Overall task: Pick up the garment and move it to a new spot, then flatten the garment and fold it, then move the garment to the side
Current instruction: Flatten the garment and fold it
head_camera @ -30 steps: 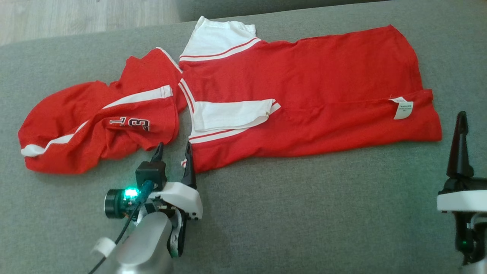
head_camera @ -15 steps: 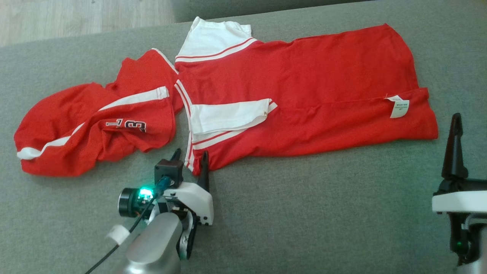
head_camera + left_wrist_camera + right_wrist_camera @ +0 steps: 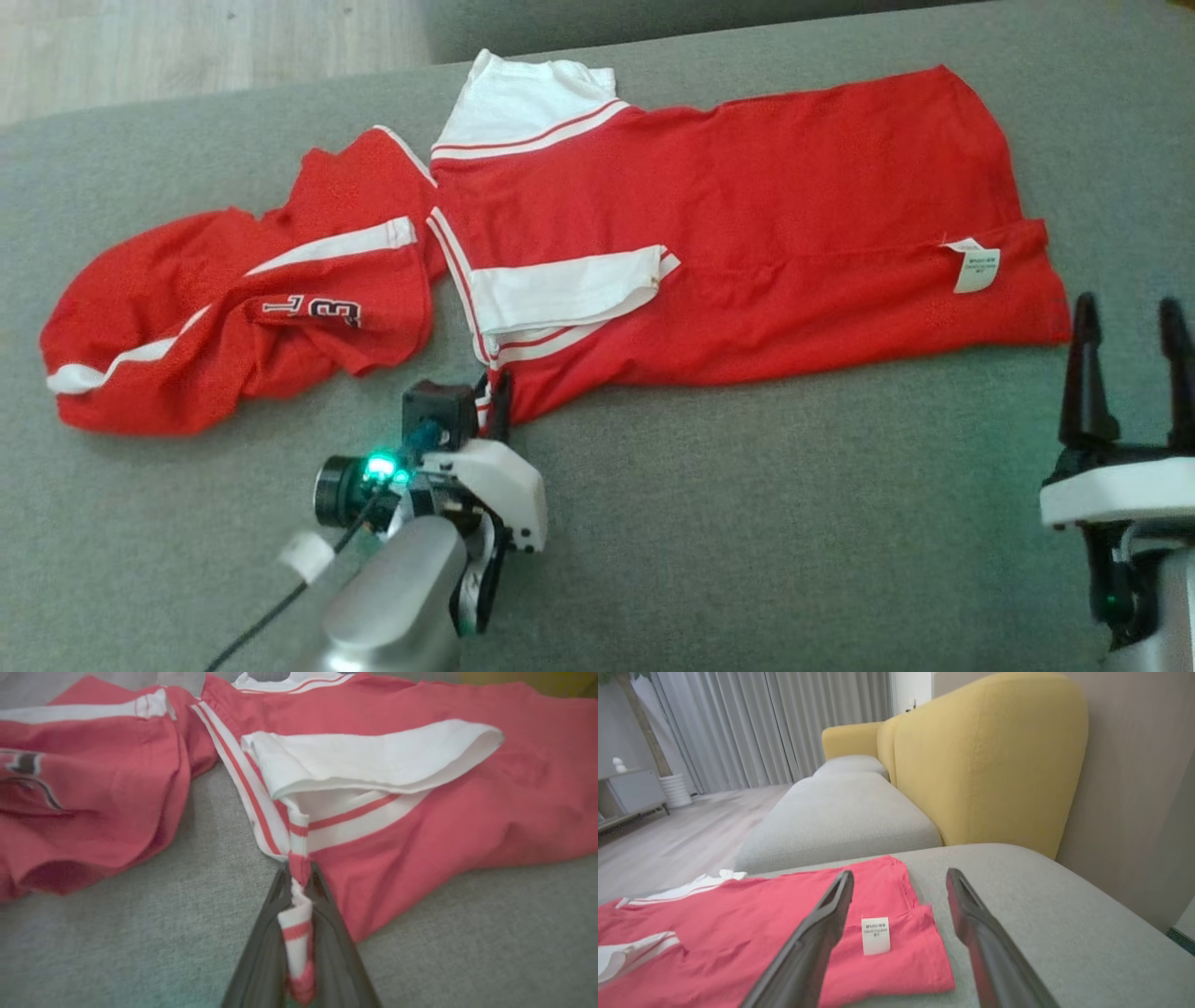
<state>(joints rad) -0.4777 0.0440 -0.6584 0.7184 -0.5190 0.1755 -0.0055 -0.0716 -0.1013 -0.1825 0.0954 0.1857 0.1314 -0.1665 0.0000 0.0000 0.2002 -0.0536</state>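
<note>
Grips the striped red-and-white corner of the garment (image 3: 420,826) between the left jaws, pinched narrow on the cloth. Holds the right jaws wide and empty, just beside the label (image 3: 876,935) end. Finds the garment spread on the grey sofa cushion (image 3: 747,523) between both jaws, crumpled part ahead-left of the left jaws.

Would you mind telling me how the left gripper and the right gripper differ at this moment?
The left gripper is shut on the striped edge of the garment; the right gripper is open, holding nothing. The left gripper is at the sleeve end of the garment; the right gripper is at the hem end, near the white label. Both have two long dark fingers.
</note>
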